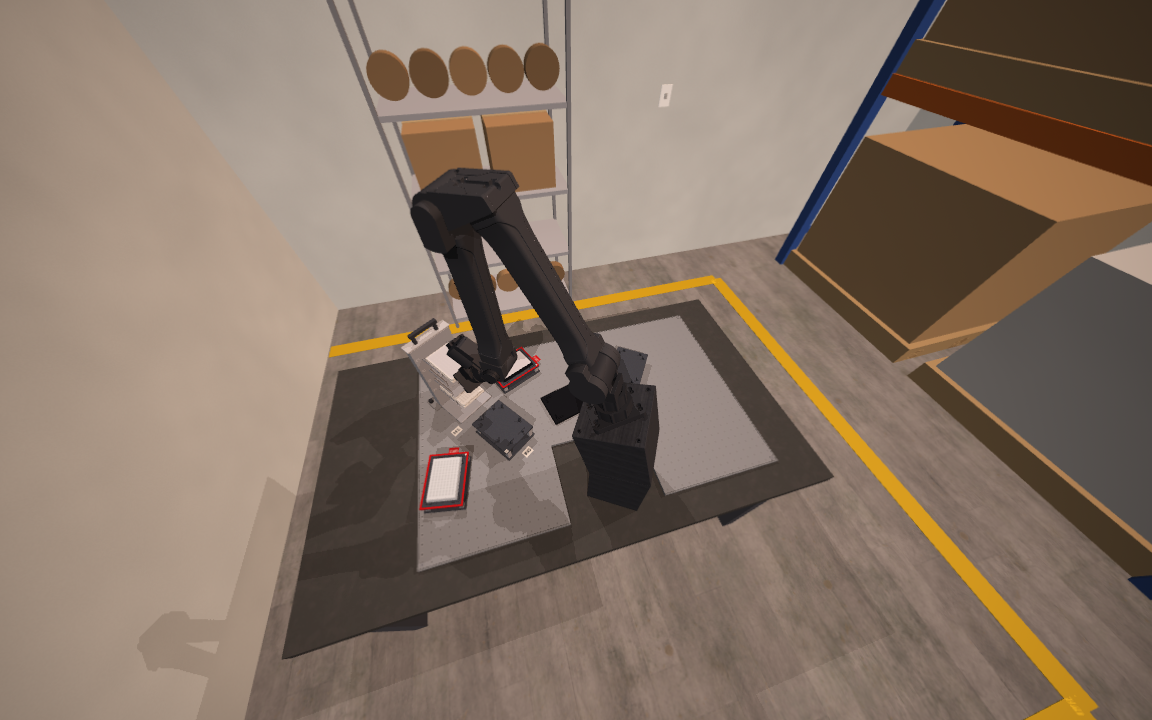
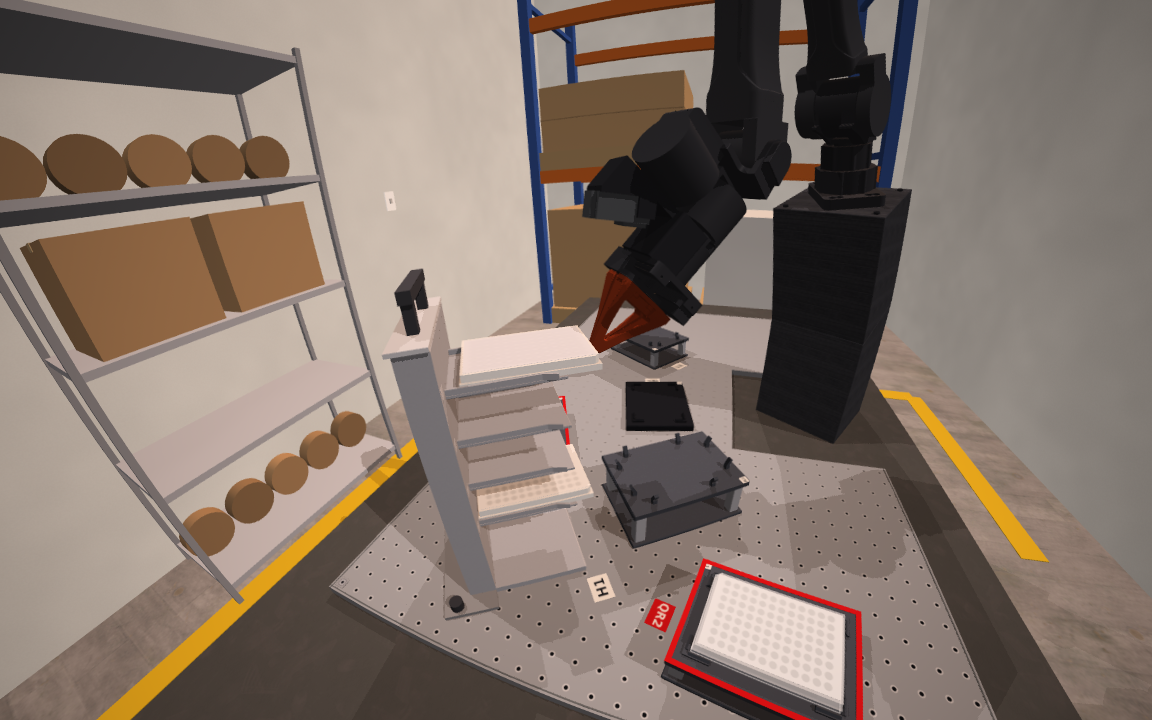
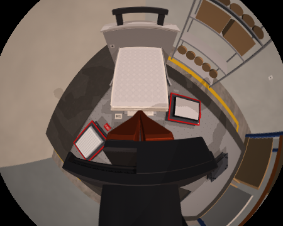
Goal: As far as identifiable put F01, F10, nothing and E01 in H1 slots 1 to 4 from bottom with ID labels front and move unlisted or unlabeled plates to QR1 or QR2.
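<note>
Claw [image 2: 605, 338] fingers are pressed together on nothing, just at the front end of the top-slot plate [image 2: 526, 352] in hotel H1 [image 2: 423, 420], which sticks out forward, so I judge my next move is pushing it home.

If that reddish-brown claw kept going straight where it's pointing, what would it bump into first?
Most likely the front end of the white plate on the top shelf of the grey plate tower. The shut reddish-brown gripper points its tips at that edge, with contact visible from the outside view.
</note>
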Available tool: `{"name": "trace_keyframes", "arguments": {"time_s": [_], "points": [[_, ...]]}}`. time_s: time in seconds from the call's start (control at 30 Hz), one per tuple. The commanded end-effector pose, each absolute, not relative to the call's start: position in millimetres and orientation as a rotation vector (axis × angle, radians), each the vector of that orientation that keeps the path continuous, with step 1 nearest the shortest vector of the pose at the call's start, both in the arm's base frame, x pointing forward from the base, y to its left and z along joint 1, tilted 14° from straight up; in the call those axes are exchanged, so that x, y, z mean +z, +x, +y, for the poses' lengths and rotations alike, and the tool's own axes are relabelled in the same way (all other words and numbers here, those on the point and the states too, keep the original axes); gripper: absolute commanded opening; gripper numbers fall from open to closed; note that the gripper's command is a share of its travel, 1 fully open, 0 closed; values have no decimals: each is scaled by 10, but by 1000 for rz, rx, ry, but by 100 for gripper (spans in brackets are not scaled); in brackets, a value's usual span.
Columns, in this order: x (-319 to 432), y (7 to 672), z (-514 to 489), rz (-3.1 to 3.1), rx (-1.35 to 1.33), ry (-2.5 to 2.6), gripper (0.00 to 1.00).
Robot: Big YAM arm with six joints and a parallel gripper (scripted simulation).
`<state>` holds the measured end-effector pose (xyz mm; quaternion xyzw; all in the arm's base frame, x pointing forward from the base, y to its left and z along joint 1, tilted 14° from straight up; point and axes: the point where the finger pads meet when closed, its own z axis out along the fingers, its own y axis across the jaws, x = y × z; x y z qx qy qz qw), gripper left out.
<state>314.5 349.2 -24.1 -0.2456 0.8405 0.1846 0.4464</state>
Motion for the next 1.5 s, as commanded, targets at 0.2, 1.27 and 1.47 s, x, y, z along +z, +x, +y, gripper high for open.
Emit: {"name": "trace_keyframes", "arguments": {"time_s": [0.2, 1.27, 1.47], "points": [[-96, 3315, 3562, 2051, 459, -594, 0], [-55, 3453, 3654, 2042, 463, -590, 0], [-55, 3453, 3654, 2042, 463, -589, 0]]}}
